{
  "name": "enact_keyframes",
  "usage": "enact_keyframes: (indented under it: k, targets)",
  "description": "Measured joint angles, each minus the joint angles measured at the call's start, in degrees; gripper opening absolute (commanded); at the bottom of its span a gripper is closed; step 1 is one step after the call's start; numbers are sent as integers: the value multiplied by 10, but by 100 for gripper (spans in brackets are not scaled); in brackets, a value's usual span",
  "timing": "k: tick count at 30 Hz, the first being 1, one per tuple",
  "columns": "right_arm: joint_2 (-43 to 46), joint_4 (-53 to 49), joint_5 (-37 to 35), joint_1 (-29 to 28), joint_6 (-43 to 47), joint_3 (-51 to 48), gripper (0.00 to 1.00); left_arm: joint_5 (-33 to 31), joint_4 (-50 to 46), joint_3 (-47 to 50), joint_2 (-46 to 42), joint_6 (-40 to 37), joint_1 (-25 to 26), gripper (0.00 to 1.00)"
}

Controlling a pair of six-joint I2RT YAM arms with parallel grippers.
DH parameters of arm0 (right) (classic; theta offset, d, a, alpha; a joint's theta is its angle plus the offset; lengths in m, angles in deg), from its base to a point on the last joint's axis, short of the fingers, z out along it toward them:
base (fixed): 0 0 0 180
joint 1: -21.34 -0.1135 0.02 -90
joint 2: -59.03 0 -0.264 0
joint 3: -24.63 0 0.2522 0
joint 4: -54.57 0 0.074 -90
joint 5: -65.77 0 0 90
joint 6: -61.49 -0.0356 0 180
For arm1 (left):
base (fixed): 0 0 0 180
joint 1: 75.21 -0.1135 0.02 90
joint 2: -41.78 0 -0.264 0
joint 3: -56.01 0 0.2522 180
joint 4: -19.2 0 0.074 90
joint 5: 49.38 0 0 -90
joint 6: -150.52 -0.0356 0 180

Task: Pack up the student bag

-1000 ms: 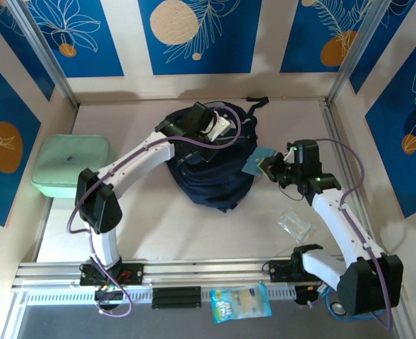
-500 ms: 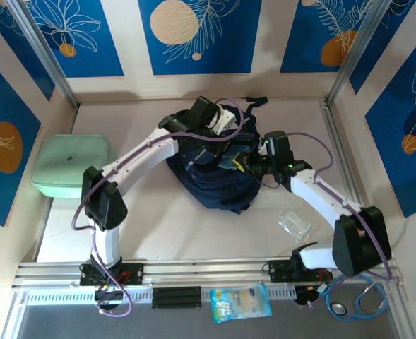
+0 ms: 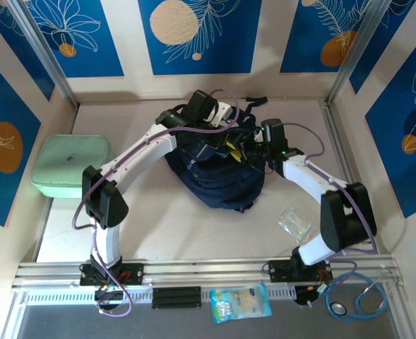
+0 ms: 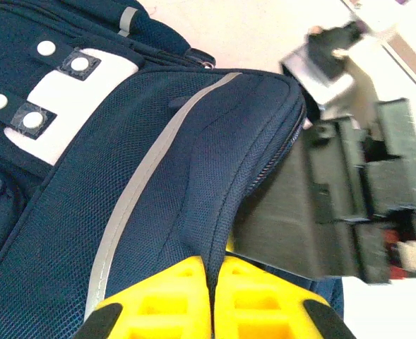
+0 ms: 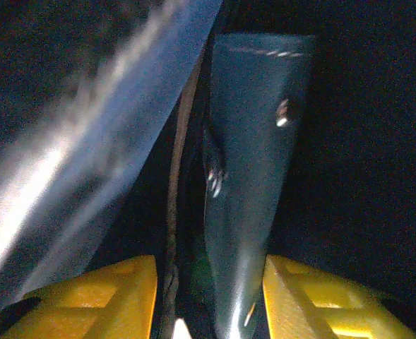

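The student bag (image 3: pixel 218 180), dark navy with a grey-white patch (image 4: pixel 66 95), lies in the middle of the table. My left gripper (image 3: pixel 229 138) is at the bag's top, shut on the fabric edge of its opening (image 4: pixel 213 282) and holding it up. My right gripper (image 3: pixel 244 150) reaches in from the right, down inside the dark opening. Its yellow jaws (image 5: pixel 209 289) stand apart, open, with a flat dark teal item (image 5: pixel 253 141) upright between them. In the left wrist view the right arm's grey body (image 4: pixel 321 205) sits just beyond the held flap.
A mint green case (image 3: pixel 70 166) lies at the left wall. A clear plastic packet (image 3: pixel 294 223) rests right of the bag, by the right arm. A snack pack (image 3: pixel 240 302) sits on the front rail. Walls close in the table on three sides.
The right arm swung left from beside the bag, carrying the teal item into the opening, and its jaws have parted. The left gripper stayed shut on the flap, shifting slightly.
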Motion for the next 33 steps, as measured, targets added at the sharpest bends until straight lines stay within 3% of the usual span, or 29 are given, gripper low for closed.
enact_keyframes:
  k: [4, 7, 12, 21, 26, 29, 33]
  targets:
    - [116, -49, -3, 19, 21, -57, 52, 17, 2, 1, 0, 5, -2, 23]
    - [197, -98, -30, 31, 45, -90, 56, 43, 27, 16, -5, 5, -4, 45]
    - [245, -170, -67, 42, 94, -113, 61, 71, 59, 114, -43, 21, -27, 55]
    - [188, -193, -76, 21, 137, -113, 61, 74, 119, 309, -99, 134, -158, 52]
    - [135, -190, -58, 2, 158, -105, 61, 79, 132, 320, -87, 171, -162, 47]
    - [97, -189, -48, -8, 179, -80, 60, 87, 134, 306, -65, 183, -161, 37]
    - [76, -177, -41, -10, 200, -61, 61, 115, 150, 297, -35, 191, -162, 35]
